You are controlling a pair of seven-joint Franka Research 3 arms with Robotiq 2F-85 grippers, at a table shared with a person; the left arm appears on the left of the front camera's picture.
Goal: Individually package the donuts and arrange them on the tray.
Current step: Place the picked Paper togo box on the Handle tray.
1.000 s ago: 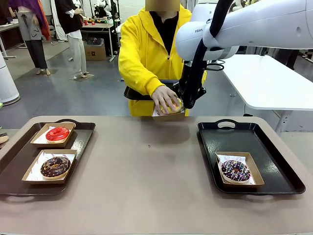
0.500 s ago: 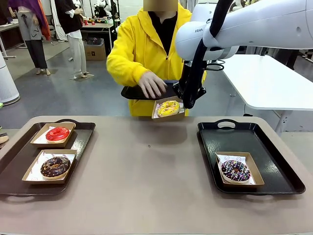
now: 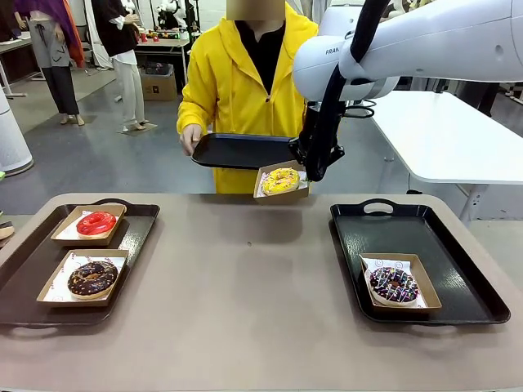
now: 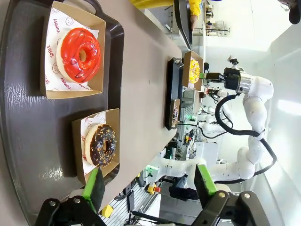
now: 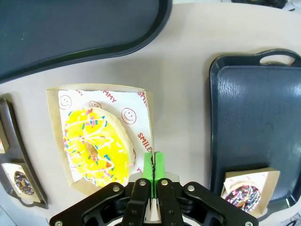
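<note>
Yellow donut's box between right fingers

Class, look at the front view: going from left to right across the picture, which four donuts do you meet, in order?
Chocolate donut → red donut → yellow sprinkled donut, in a box held up by the right gripper → dark sprinkled donut on the right tray.

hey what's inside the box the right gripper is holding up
A yellow sprinkled donut lies in the cardboard box on white smiley-print paper. The right gripper pinches the box's edge. The donut covers the paper beneath it.
</note>
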